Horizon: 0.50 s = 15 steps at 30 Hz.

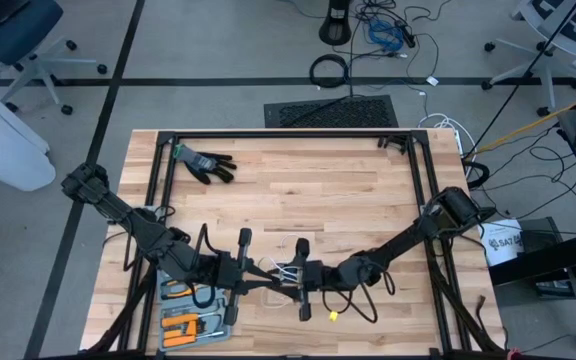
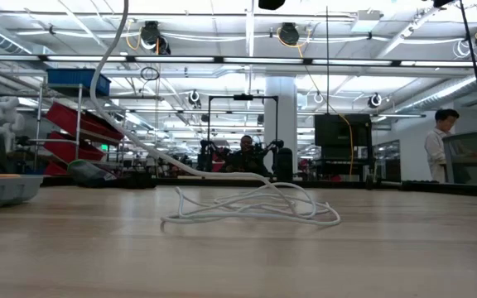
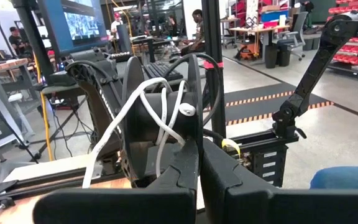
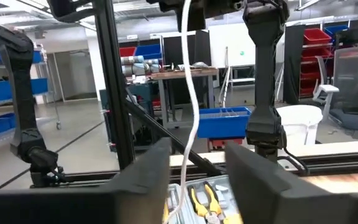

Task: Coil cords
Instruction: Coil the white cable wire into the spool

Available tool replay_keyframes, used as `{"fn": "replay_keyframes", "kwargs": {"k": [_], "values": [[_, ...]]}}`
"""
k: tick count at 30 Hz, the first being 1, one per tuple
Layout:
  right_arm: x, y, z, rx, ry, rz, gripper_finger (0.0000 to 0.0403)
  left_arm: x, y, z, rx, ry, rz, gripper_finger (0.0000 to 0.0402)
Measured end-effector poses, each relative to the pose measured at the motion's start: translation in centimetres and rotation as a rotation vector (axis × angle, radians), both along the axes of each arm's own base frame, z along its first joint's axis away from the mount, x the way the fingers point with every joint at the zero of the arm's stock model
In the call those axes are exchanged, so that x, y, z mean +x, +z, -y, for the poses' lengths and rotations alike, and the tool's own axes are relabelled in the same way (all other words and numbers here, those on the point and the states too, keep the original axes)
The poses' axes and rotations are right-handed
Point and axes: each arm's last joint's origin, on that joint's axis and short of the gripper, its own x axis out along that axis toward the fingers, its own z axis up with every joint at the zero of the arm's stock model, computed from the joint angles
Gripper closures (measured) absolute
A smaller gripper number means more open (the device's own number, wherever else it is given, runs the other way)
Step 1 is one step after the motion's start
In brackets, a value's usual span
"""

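Observation:
The thin white cord (image 2: 255, 211) lies in loose loops on the wooden table, and one strand rises from them out of the low view. In the high view the cord (image 1: 286, 270) sits between my two grippers near the table's near edge. My left gripper (image 1: 258, 268) is shut. My right gripper (image 1: 296, 275) faces it from the right, open. A strand of cord (image 4: 191, 124) hangs down between its fingers; I cannot tell whether it touches them. My left gripper's two fingers are shut together and come in roughly level from the table's left. Several strands of white cord (image 3: 166, 134) cross in front of my right gripper. My right gripper is beyond the left one's fingertips.
A black glove (image 1: 205, 163) lies at the far left of the table. A tray of orange-handled tools (image 1: 193, 315) stands at the near left, beside the left arm. A small yellow tag is on the right arm's cable. A black frame (image 1: 288, 135) borders the table.

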Motion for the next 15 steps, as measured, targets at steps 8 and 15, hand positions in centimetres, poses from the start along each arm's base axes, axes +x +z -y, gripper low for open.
{"fn": "replay_keyframes", "kwargs": {"k": [8, 15], "values": [[0.0, 0.0, 0.0, 0.006, 0.000, 0.002, 0.0393, 0.0, 0.0, 0.0, 0.000, 0.000, 0.001, 0.0395], [-0.1, -1.0, -0.5, 0.022, 0.018, -0.102, 0.0401, -0.3, 0.4, 0.5, -0.001, -0.049, 0.038, 0.0395]]}}
